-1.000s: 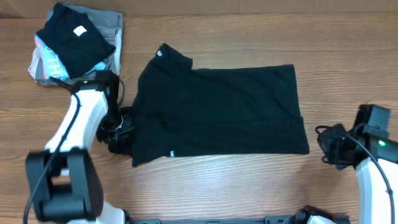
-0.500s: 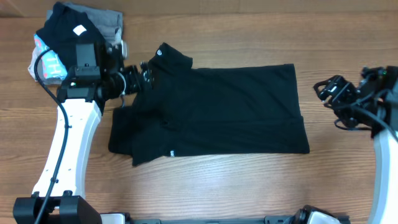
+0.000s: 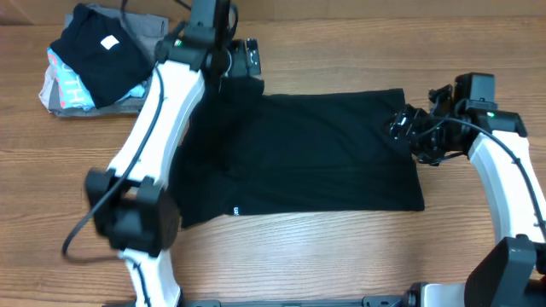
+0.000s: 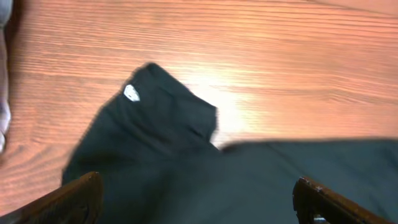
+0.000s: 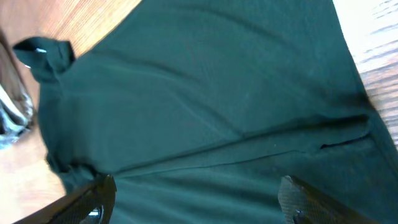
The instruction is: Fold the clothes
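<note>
A black shirt lies flat on the wooden table, its folded collar end at the upper left. My left gripper hovers open just beyond that collar end. In the left wrist view the collar flap with a small white label lies ahead of the open left gripper, with only fabric below the gap. My right gripper is open over the shirt's upper right corner. In the right wrist view the right gripper stands wide over smooth fabric, holding nothing.
A stack of folded clothes, black on top of grey and light blue, sits at the table's back left corner. The left arm crosses above the shirt's left side. Bare wood table shows in front of the shirt.
The left gripper went from the shirt's lower left edge up to the collar end and opened. The right gripper came in from the table's right side to the shirt's upper right corner and opened.
</note>
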Motion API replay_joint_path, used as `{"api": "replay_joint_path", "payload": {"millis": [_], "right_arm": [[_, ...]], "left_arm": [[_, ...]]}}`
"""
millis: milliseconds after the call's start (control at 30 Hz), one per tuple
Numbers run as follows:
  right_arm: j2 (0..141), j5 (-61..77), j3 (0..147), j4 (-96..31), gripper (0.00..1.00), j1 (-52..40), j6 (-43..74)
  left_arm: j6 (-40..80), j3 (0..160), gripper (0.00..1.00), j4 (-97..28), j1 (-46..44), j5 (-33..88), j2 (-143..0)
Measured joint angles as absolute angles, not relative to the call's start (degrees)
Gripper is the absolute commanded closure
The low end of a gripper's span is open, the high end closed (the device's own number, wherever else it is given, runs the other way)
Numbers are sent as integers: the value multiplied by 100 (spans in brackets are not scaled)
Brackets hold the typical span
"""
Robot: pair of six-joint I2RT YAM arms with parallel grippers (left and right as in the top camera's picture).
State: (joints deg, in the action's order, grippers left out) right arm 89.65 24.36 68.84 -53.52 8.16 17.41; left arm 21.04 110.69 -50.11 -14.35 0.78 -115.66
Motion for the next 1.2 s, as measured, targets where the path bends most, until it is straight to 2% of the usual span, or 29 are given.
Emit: {"api": "replay_joint_path", "payload": {"millis": [267, 667, 733, 767, 867, 1033, 1100, 1200], "right_arm": [[8965, 2182, 6884, -5404, 11, 792, 1782], [8965, 1988, 6884, -5642, 12, 792, 1793], [8965, 1968, 6884, -5605, 12, 792, 1793], [8965, 1957, 6884, -5596, 12, 794, 1796], [8965, 1944, 6884, -5594, 12, 792, 1796], [8965, 1925, 6884, -5592, 12, 792, 1793], [8965, 1922, 6884, -5590, 12, 792, 1796], [8965, 1922, 6884, -5586, 12, 792, 1793]], "left_arm": [[2220, 11856, 0, -5103, -1133, -397, -12999], [2257, 11876, 0, -4368, -1125, -652, -13775], [2257, 11878, 14, -4307, -1125, -661, -13837], [2270, 11878, 16, -4263, -1125, -672, -13863], [2279, 11878, 12, -4123, -1125, -674, -13902], [2281, 11889, 16, -4007, -1125, -674, -13902], [2281, 11889, 11, -3999, -1125, -674, -13909], [2276, 11904, 10, -3918, -1125, -679, -13970]]}}
